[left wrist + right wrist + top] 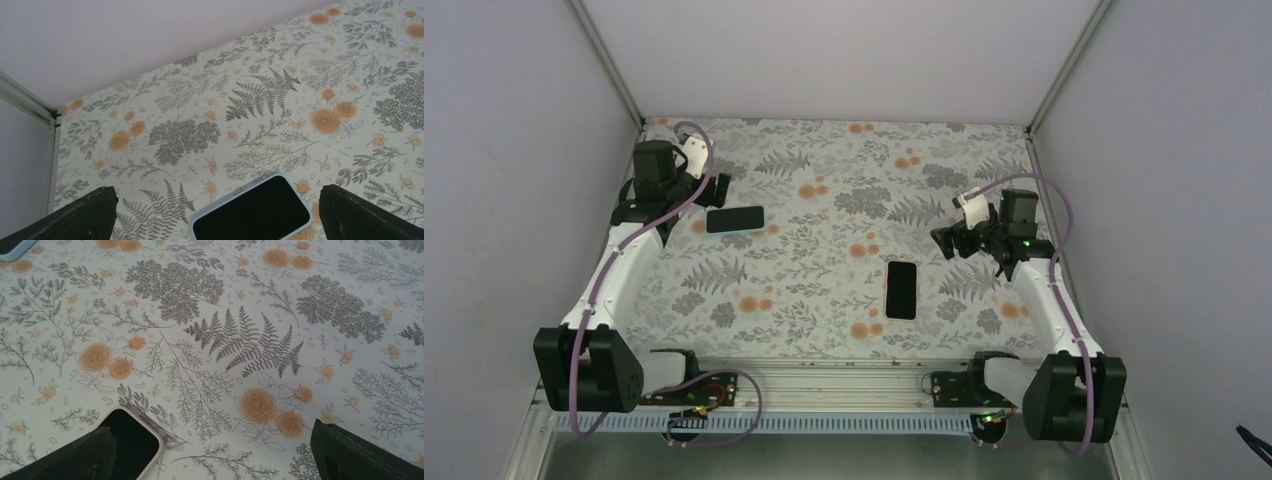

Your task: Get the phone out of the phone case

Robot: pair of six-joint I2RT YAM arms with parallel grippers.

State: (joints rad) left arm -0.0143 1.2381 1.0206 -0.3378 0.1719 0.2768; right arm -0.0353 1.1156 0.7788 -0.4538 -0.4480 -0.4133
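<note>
A black-screened phone in a pale blue case (pixel 735 219) lies flat at the far left of the floral table. In the left wrist view it (pixel 252 215) lies between my fingers, toward the right one. My left gripper (pixel 714 190) (pixel 215 222) is open and empty, hovering just beyond it. A second black-screened phone in a cream case (pixel 902 289) lies flat right of centre. In the right wrist view it (pixel 131 440) shows beside the left finger (pixel 70 460). My right gripper (pixel 954 243) (pixel 215 462) is open and empty, up and to the right of that phone.
The floral table cover (pixel 824 260) is bounded by grey walls at the back and on both sides. A metal rail (pixel 824 385) runs along the near edge between the arm bases. A corner of the blue-cased phone (pixel 12 246) shows at the top left of the right wrist view.
</note>
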